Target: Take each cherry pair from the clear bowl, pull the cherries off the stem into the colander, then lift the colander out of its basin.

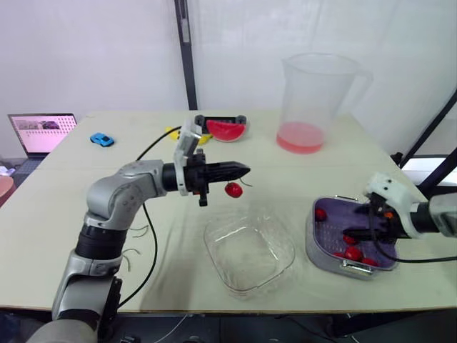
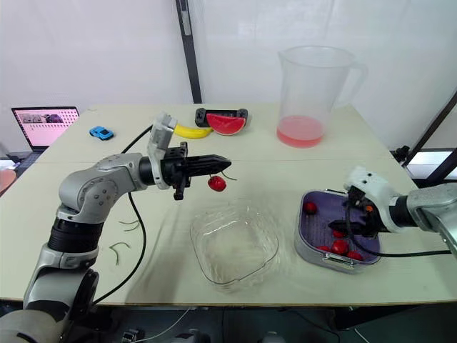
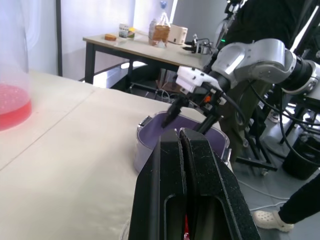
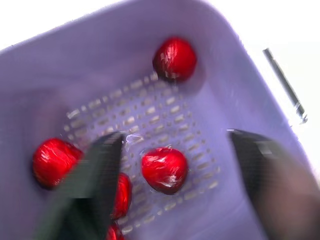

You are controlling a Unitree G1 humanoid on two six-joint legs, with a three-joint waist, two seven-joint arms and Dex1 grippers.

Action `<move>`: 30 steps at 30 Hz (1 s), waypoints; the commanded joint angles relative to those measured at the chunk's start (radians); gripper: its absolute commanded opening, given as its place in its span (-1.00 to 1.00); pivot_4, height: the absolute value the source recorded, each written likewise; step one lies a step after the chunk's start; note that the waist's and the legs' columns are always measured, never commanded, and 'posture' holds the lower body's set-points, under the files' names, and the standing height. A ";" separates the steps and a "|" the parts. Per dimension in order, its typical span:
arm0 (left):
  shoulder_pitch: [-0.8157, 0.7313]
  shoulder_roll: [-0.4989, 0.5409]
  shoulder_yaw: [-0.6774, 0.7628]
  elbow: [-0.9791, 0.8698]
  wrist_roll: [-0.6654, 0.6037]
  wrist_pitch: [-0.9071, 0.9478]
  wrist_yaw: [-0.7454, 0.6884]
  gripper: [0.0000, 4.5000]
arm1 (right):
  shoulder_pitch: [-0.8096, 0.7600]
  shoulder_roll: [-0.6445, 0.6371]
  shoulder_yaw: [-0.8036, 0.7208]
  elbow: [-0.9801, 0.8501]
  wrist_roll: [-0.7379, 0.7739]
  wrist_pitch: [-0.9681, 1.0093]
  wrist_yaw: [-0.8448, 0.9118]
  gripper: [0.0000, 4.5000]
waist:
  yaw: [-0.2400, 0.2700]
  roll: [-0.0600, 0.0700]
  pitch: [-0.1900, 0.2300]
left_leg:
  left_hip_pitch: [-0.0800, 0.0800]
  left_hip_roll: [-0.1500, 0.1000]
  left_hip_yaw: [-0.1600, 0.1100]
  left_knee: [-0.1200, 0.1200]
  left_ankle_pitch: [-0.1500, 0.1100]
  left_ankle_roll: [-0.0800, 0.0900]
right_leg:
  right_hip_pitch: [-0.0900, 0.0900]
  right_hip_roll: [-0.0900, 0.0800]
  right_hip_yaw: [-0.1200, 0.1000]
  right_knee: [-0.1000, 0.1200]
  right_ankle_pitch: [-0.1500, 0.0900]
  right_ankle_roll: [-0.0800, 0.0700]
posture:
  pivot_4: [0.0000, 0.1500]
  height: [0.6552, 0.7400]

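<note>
My left gripper (image 1: 245, 171) is held above the table, shut on a thin stem from which one red cherry (image 1: 233, 189) hangs. Below and to its right lies the clear bowl (image 1: 250, 254), with no cherries visible in it. At the right stands the purple colander (image 1: 332, 230) in its grey basin (image 1: 314, 255), holding several loose cherries (image 4: 174, 59). My right gripper (image 4: 175, 150) hovers open just over the colander floor, with a cherry (image 4: 165, 170) lying between its fingers (image 4: 95, 170). The left wrist view shows shut fingertips (image 3: 180, 136) pointing toward the colander (image 3: 150, 137).
A tall clear pitcher (image 1: 310, 100) with pink liquid stands at the back right. At the back centre lie a watermelon slice (image 1: 226, 130) and a banana (image 2: 189, 131). A blue toy car (image 1: 101, 139) and a laptop (image 1: 41, 132) are far left. Green stems (image 2: 118, 246) lie near the left arm.
</note>
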 commanded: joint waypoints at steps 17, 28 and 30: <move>-0.026 -0.068 0.006 -0.049 -0.047 0.002 0.032 -1.00 | -0.381 0.536 0.103 -0.248 0.308 0.122 -0.149 0.98 | -0.004 0.000 0.001 | 0.000 0.000 -0.002 0.000 0.001 -0.001 | 0.000 0.000 -0.001 0.001 0.000 0.000 | 1.00 1.00; -0.019 -0.068 0.014 -0.077 -0.054 0.024 0.058 -1.00 | -0.398 0.716 0.095 -0.200 0.365 0.145 -0.248 0.86 | -0.003 0.000 0.001 | -0.001 0.000 -0.003 0.001 0.001 -0.002 | 0.000 -0.001 -0.002 0.001 0.000 0.000 | 1.00 1.00; -0.020 -0.066 0.008 -0.077 -0.046 0.020 0.060 -1.00 | -0.387 0.718 0.095 -0.203 0.366 0.147 -0.254 0.61 | -0.004 0.000 0.001 | -0.001 0.000 -0.003 0.000 0.001 -0.001 | 0.000 0.000 -0.002 0.001 0.000 0.000 | 1.00 1.00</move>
